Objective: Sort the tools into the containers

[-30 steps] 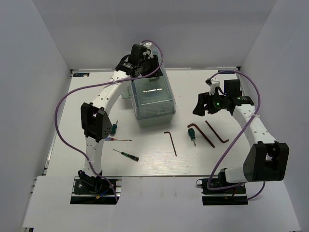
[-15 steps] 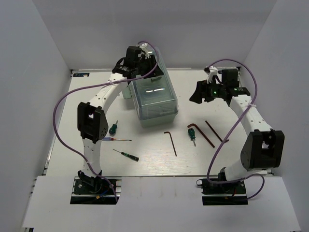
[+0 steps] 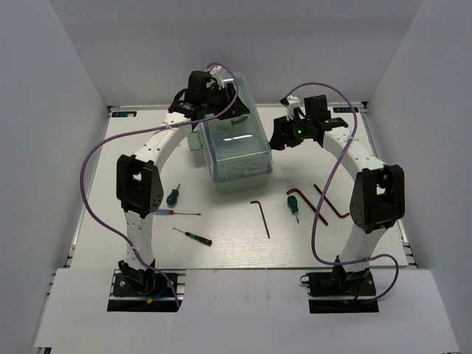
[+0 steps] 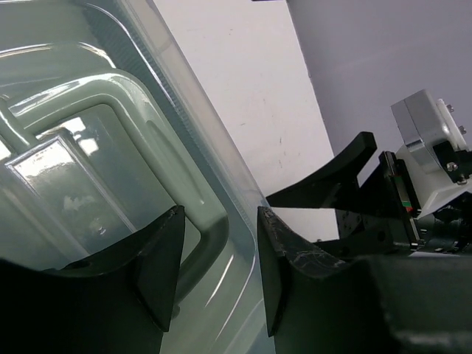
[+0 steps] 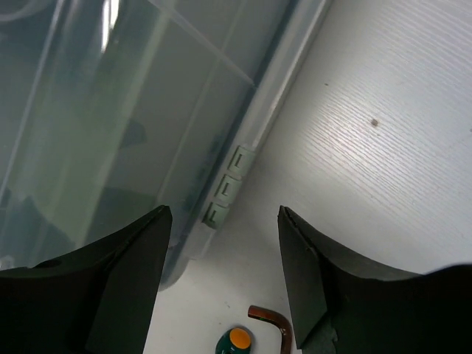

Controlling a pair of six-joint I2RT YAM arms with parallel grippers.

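The pale green toolbox (image 3: 234, 151) with its translucent lid (image 4: 88, 147) stands shut at mid-table. My left gripper (image 3: 220, 99) hovers over the lid's rear right part, jaws apart astride the lid's handle ridge (image 4: 214, 221) and rim; I cannot make out any contact. My right gripper (image 3: 280, 137) is open just right of the box, above its side clips (image 5: 225, 188), with nothing between its fingers. Tools lie in front: green-handled screwdrivers (image 3: 173, 195) (image 3: 293, 206), two thin screwdrivers (image 3: 181, 212) (image 3: 194, 236), a dark hex key (image 3: 259, 218) and reddish-brown hex keys (image 3: 332, 200) (image 5: 269, 317).
White walls close in the table at the back and both sides. The right arm's purple cable (image 3: 324, 214) hangs over the hex keys. In the left wrist view the right gripper's dark finger (image 4: 332, 177) shows close beside the box.
My right arm has swung left from the table's right side to the toolbox's right wall, its jaws narrowing. My left gripper turned slightly in place over the lid.
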